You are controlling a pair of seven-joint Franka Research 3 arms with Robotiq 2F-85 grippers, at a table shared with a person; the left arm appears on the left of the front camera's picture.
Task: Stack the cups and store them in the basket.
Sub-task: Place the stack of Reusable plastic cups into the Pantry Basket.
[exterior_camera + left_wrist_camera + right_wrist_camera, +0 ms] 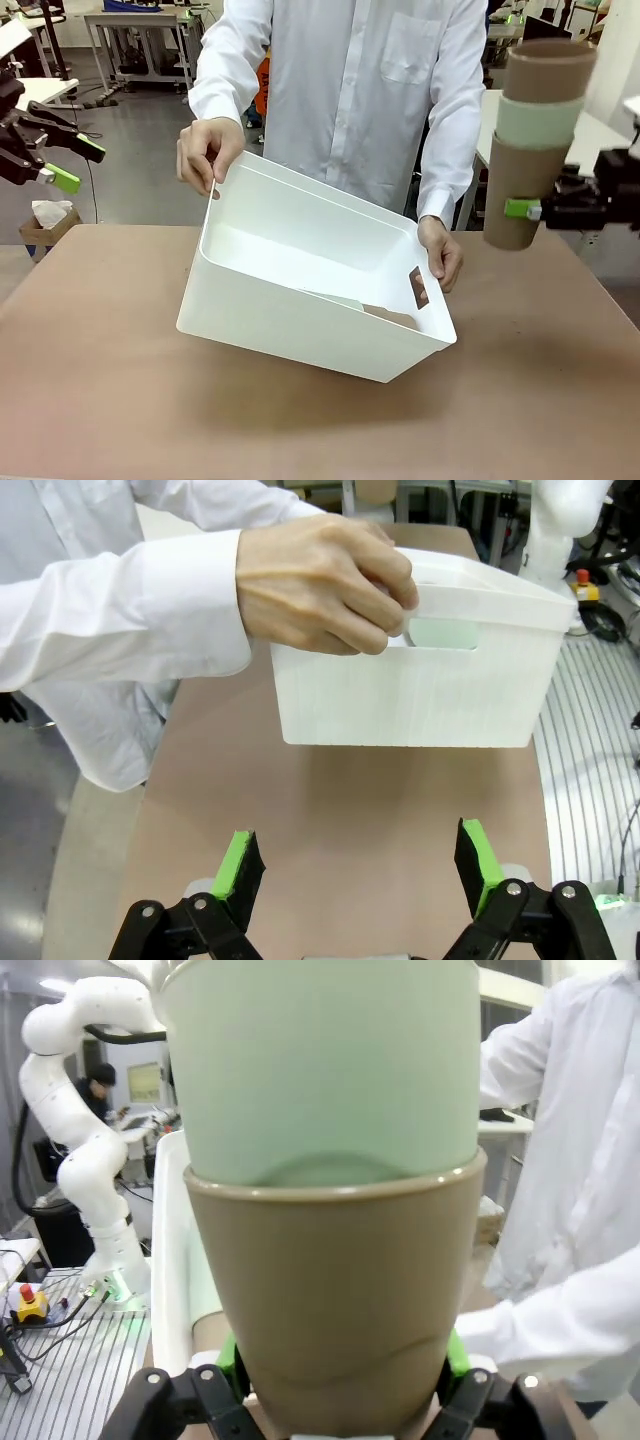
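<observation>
Right hand is clamped on the bottom tan cup of the stacked cups, held up at the right side, well above the worktop. Front view shows three cups in the stack: tan bottom, mint middle, tan top. The right wrist view has the tan cup between the green pads with a mint one nested in it. Left hand has its jaws spread wide, holds nothing, and is parked at the far left, well apart from everything.

The basket is held tilted in the air above mid-worktop, its left end higher, mouth facing the robot. The person grips it with one hand on the raised rim and the other hand at the slot handle. Something tan lies low inside the basket near that handle, probably another cup, but it's too little to tell.

Risks:
- The grip is only on the lowest cup, and the stack leans a bit. A fast swing or tipping toward the basket could slide the upper cups off.
- The basket is only hand-held, so if the person shifts it the stack may hit the rim or miss the mouth.
- The person's hand at the slot handle is on the side nearest the stack, with a likely brush or pinch on the way in.
- The stack is tall, so it could catch the raised wall if lowered upright.

Nothing else is on the worktop between the stack and the basket. Other tables and gear sit far behind.
</observation>
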